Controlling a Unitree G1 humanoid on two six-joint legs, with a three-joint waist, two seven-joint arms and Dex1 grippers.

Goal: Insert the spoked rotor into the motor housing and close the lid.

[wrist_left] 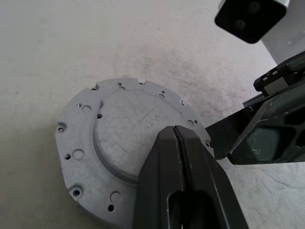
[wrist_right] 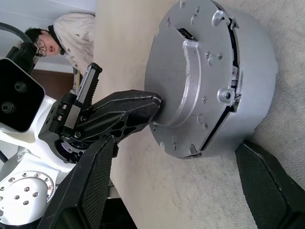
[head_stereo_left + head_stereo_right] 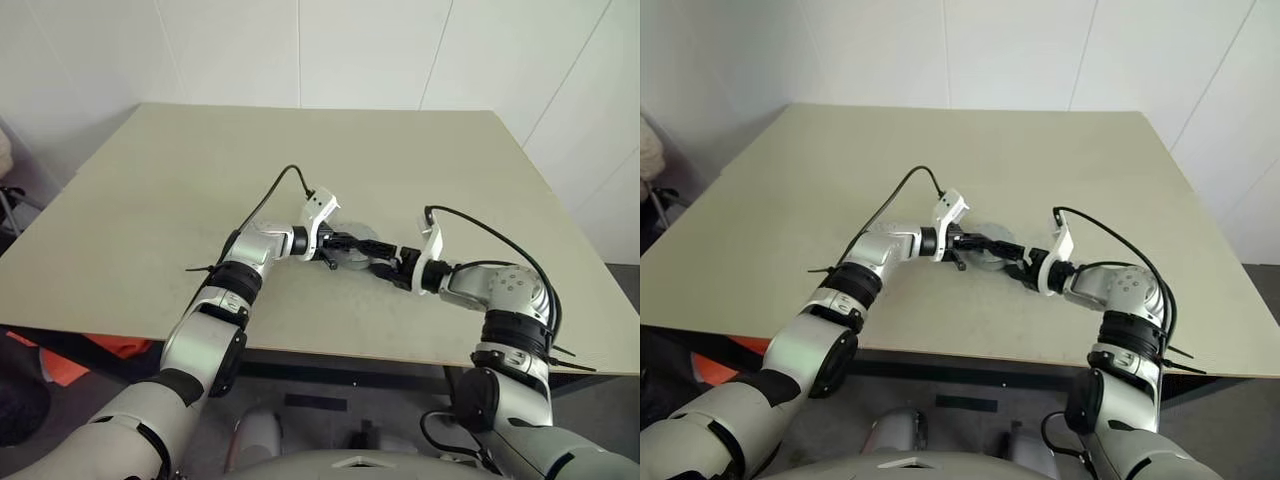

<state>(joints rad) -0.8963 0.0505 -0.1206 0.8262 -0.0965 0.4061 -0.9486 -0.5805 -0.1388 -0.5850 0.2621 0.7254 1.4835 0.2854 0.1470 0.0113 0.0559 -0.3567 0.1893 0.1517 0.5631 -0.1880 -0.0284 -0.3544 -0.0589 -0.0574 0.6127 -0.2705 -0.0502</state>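
The lid [image 1: 119,143] is plain matte grey with small dark screw holes dotted around its rim, and the motor housing [image 2: 248,86] under it is silvery grey. The gripper fingers [image 1: 186,186] are black, one pad finely cross-hatched. The table [image 3: 150,200] is pale beige.

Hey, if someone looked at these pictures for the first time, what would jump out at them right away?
The round grey metal motor assembly near the middle of the table, its flat drilled top face up, with both arms meeting over it. The left gripper is shut, its tip resting on that top, while the right gripper stands open with its fingers either side of the assembly. A person sits in the background of the right wrist view.
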